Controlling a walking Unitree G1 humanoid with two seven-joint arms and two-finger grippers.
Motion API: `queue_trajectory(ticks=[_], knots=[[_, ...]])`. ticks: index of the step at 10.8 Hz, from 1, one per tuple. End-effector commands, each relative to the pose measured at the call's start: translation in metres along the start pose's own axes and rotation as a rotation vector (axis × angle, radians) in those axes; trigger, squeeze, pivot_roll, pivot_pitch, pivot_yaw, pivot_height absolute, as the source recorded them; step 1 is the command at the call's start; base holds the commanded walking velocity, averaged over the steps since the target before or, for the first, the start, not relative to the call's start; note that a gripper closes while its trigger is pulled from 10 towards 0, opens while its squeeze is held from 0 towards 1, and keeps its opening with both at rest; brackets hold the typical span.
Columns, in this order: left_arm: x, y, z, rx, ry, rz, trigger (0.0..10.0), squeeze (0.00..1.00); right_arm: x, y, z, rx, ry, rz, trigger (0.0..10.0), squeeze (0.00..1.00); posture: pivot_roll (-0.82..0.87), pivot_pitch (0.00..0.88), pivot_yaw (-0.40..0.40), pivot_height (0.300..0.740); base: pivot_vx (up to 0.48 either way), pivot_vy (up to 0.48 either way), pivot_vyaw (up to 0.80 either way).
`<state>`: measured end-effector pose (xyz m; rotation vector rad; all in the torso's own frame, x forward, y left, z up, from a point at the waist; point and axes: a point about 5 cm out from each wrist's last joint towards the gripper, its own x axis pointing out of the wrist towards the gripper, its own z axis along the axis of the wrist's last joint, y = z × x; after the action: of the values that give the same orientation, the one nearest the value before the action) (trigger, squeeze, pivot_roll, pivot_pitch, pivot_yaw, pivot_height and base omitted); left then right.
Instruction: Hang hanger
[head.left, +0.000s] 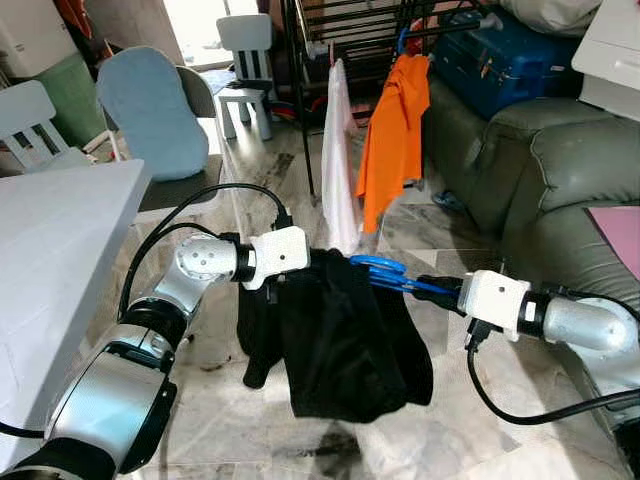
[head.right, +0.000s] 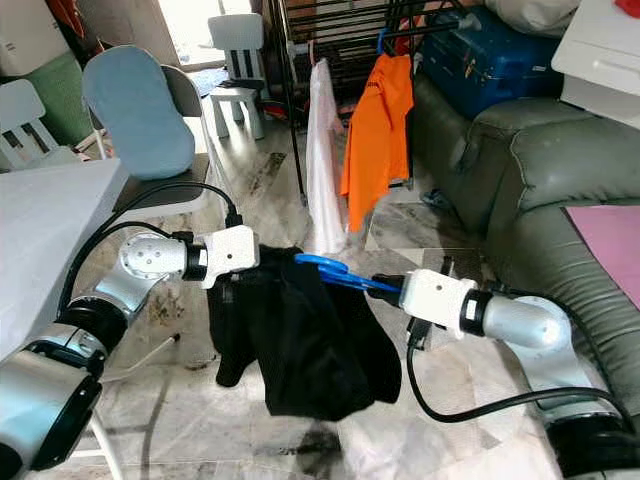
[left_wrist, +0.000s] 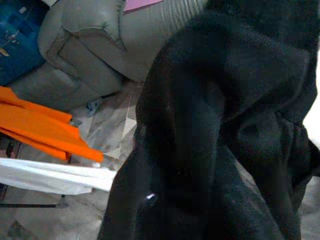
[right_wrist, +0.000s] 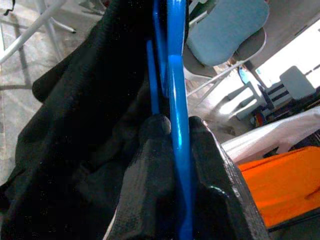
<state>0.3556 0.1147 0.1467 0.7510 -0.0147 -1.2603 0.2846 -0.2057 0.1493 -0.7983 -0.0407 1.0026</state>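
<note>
A blue plastic hanger carries a black garment that droops toward the floor between my two arms. My right gripper reaches in from the right and is shut on the hanger's blue bar, one black finger on each side of it. From the left, my left gripper is buried in the top of the black cloth, which hides its tips. A dark clothes rack stands beyond, with an orange shirt and a white garment hanging on it.
A grey-green sofa runs along the right, with a blue suitcase at its far end. A white table is close on the left, behind it a chair with a blue cushion and small white chairs. Marble floor lies below.
</note>
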Motion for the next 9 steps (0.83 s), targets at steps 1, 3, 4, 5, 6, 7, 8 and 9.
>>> queue_trajectory(ticks=[1,3,4,5,6,7,8,9], knots=[[-0.003,0.007,0.004,0.021,-0.004,0.002,0.0,0.0,0.006,-0.008,0.011,-0.042,-0.051,-0.028,10.0,0.0,-0.24,0.0,0.132,0.74,0.0,0.0,0.0],[-0.003,0.007,0.004,0.018,-0.002,0.005,0.0,0.0,0.013,-0.009,0.012,-0.015,-0.071,-0.037,10.0,0.0,-0.24,0.0,0.127,0.74,0.0,0.0,0.0],[-0.003,0.007,0.003,0.018,-0.001,0.015,0.0,0.0,0.014,-0.009,0.012,-0.006,-0.07,-0.028,10.0,0.83,-0.24,0.0,0.124,0.74,0.0,0.0,0.0],[-0.005,0.005,0.0,0.018,0.008,0.02,0.0,0.0,0.017,-0.009,0.012,0.006,-0.078,-0.022,10.0,1.0,-0.24,0.0,0.117,0.74,0.0,0.0,0.0],[-0.006,0.003,-0.002,0.005,0.006,0.024,0.0,0.0,0.019,-0.009,0.012,0.006,-0.079,-0.02,10.0,1.0,-0.23,0.0,0.109,0.74,0.0,0.0,0.0],[-0.007,0.002,-0.003,-0.006,0.006,0.026,0.0,0.0,0.02,-0.01,0.012,0.005,-0.079,-0.02,10.0,1.0,-0.23,0.0,0.106,0.74,0.0,0.0,0.0],[-0.007,0.001,-0.005,-0.021,-0.001,0.032,0.0,0.0,0.021,-0.012,0.012,-0.001,-0.08,-0.024,10.0,1.0,-0.23,0.0,0.101,0.74,0.0,0.0,0.0],[-0.007,0.0,-0.006,-0.029,0.001,0.031,0.0,0.0,0.021,-0.014,0.011,-0.006,-0.078,-0.027,10.0,1.0,-0.23,0.0,0.101,0.74,0.0,0.0,0.0]])
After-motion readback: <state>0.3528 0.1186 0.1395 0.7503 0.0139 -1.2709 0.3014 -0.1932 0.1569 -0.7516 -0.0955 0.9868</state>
